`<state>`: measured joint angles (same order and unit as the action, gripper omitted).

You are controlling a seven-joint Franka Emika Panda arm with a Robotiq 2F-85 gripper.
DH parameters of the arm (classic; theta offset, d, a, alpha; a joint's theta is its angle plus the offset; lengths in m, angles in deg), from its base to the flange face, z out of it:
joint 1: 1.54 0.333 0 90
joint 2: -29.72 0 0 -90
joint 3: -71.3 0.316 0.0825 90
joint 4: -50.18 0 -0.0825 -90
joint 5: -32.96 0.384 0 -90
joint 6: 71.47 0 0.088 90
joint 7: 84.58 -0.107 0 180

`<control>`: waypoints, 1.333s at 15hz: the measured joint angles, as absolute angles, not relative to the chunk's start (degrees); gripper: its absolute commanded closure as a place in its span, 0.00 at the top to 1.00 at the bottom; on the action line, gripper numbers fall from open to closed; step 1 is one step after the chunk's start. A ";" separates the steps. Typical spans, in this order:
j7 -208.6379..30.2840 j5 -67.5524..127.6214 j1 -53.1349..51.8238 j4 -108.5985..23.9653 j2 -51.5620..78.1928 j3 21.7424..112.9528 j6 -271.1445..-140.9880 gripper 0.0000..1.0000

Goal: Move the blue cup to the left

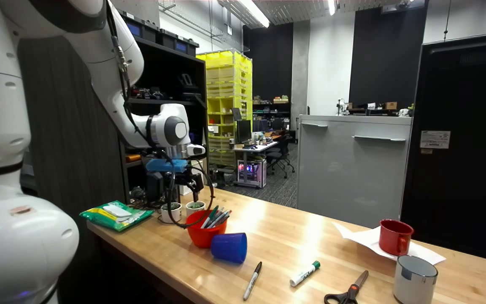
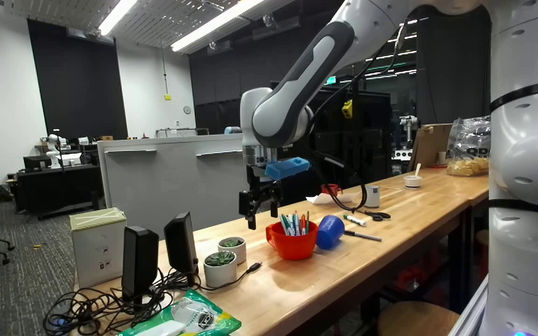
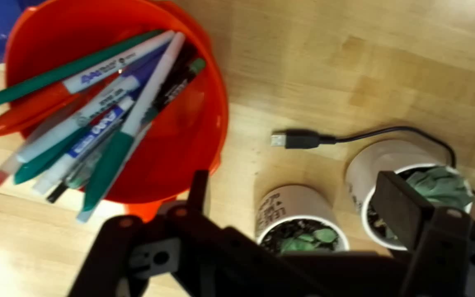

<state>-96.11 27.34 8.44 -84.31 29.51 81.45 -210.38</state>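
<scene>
In both exterior views you have the long pale wooden worktop (image 1: 276, 232) beneath the white, jointed arm (image 2: 271, 116). Your black two-fingered pincer (image 2: 263, 220) hangs above the wood, jaws spread well apart. Near it stands a wide orange-red plastic mug (image 2: 294, 247), stuffed with pens and markers (image 3: 99, 130) that poke past the rim. Your bright blue plastic cup (image 1: 229, 248) (the one your task names) lies tipped over just beside that mug; from these angles you can't be sure they touch. A dark red handled mug (image 1: 395, 236) rests on white paper (image 1: 367, 240), well apart, with a whitish-grey cylindrical cup (image 1: 414, 283) near it. Two white round succulent pots (image 2: 222, 274) sit on the orange-red mug's far side from your blue cup. Black-handled scissors (image 1: 354, 290), a white green-capped marker (image 1: 305, 273) and a slim grey black-tipped pen (image 1: 252, 282) lie flat. A small black cable plug (image 3: 301, 139) points its silver tip toward the orange-red mug.
</scene>
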 measured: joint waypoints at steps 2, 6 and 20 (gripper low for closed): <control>-95.63 27.33 6.50 -83.63 29.87 79.47 -210.34 1.00; -95.25 26.18 3.10 -82.40 31.00 75.98 -209.00 1.00; -93.14 23.91 -3.78 -81.16 33.77 69.18 -201.61 1.00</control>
<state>-93.14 23.91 -3.78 -81.16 33.77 69.18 -201.61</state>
